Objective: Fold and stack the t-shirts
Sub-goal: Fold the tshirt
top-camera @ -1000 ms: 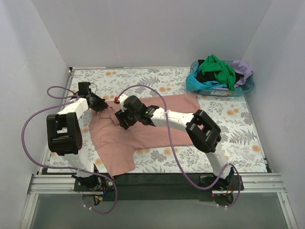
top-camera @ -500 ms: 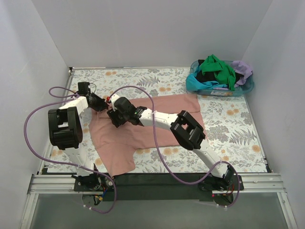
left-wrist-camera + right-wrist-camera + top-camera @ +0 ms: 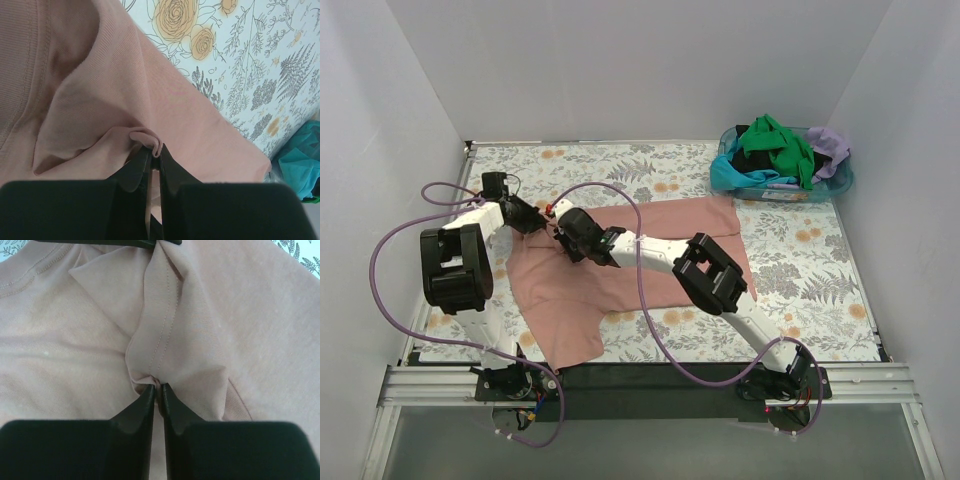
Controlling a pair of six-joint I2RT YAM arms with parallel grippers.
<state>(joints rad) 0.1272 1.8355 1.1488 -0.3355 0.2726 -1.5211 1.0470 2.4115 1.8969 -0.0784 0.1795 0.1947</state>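
The pink t-shirt (image 3: 640,262) lies spread over the left and middle of the flower-patterned table (image 3: 620,162), mostly flat, with one part trailing toward the near edge and its far-left corner gathered up where both arms meet. The left gripper (image 3: 155,151) has its jaws closed to a narrow slit on a small fold of that pink cloth. Just beside it, the right gripper (image 3: 156,388) is clamped the same way on a stitched ridge of fabric that runs up toward the other pinch. Both hold the shirt and nothing else, and the two pinches sit close together near the collar and shoulder seams. The other t-shirts (image 3: 778,150), green, black, turquoise and lilac, are heaped in the blue basket (image 3: 842,186) at the far right corner, well apart from the work. By my reading, the task is at its start: the first shirt is gripped for straightening or a first fold, and nothing is stacked yet. The next move seems to call for drawing the two pinches apart or carrying them together across the shirt, keeping the thin grips from slipping and the crowded wrists from knocking.
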